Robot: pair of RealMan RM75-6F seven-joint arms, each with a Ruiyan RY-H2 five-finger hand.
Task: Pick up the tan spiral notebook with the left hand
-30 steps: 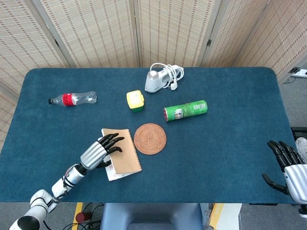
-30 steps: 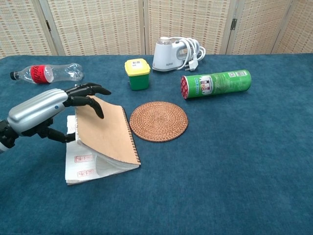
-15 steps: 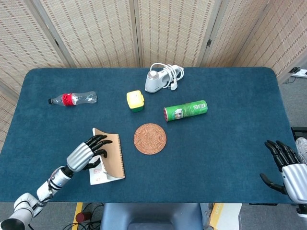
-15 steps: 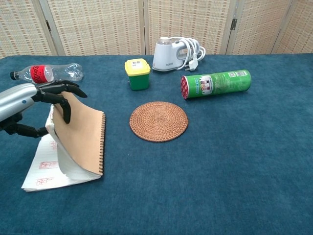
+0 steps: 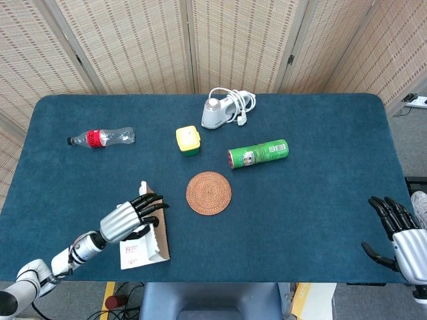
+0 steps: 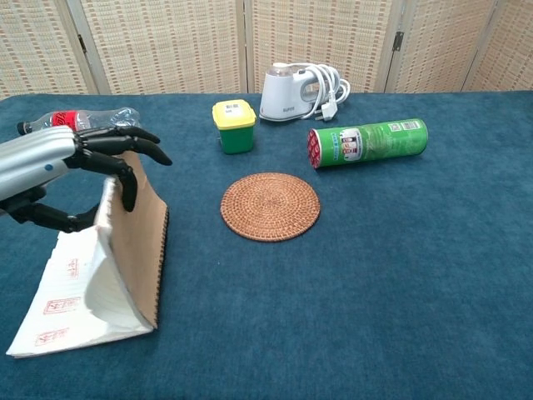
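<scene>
Gripping tan spiral notebook, left hand fingers over cover

surface: table covered in dark blue cloth
far left: bottle lying on its side, red label
far middle: iron with its white cord coiled just beside it
centre: yellow-lidded box; green can on its side to its right; round woven mat nearer the front
front left: notebook tilted up, its lower edge and loose white pages on the cloth
</scene>
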